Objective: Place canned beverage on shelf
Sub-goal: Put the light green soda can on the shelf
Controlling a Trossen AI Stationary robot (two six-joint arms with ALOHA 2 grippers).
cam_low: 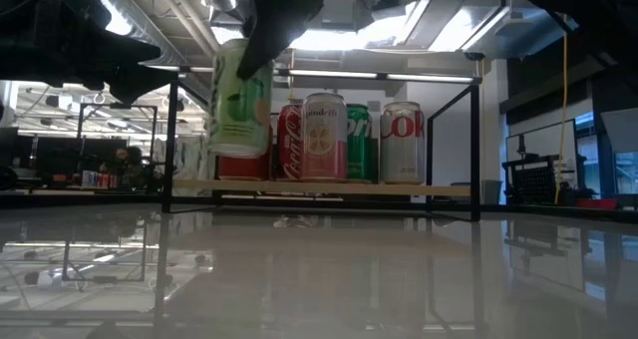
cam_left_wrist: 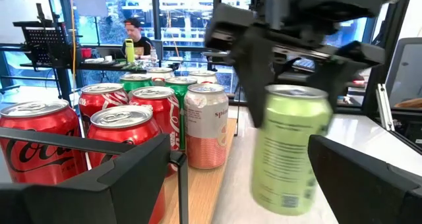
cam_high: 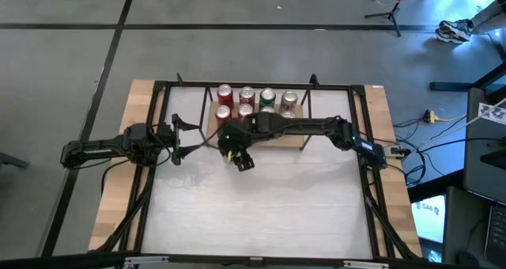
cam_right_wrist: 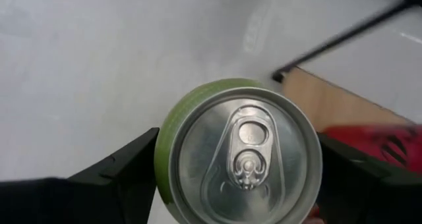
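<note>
At the table's left edge, left gripper point(cam_high: 175, 139) waits above the white tabletop point(cam_high: 261, 206), fingers spread, nothing between them, pointed toward the shelf point(cam_high: 296, 140). Just right of it, right gripper point(cam_high: 234, 153) hangs at the shelf's left front corner, its arm reaching in across the shelf from the right side. It is pinching a light green can point(cam_low: 239, 98) by the upper body, one finger on each side; right wrist view shows the silver lid point(cam_right_wrist: 245, 159) square between both fingers point(cam_right_wrist: 115, 174). Can is upright, maybe a slight tilt, and clear of the table: low view puts its base higher than the shelf board point(cam_low: 319, 187). It sits in front of the shelf's left end, not on the board. Further right, the shelf carries the other cans in two rows: red cola can point(cam_low: 289, 142), pale pink can point(cam_low: 326, 138), green can point(cam_low: 361, 143), silver-and-red can point(cam_low: 402, 142) across the front as seen from low view. Back-row labels are hard to read, likely more red ones. Left wrist view shows a person point(cam_left_wrist: 134, 34) seated in the room beyond the table.
</note>
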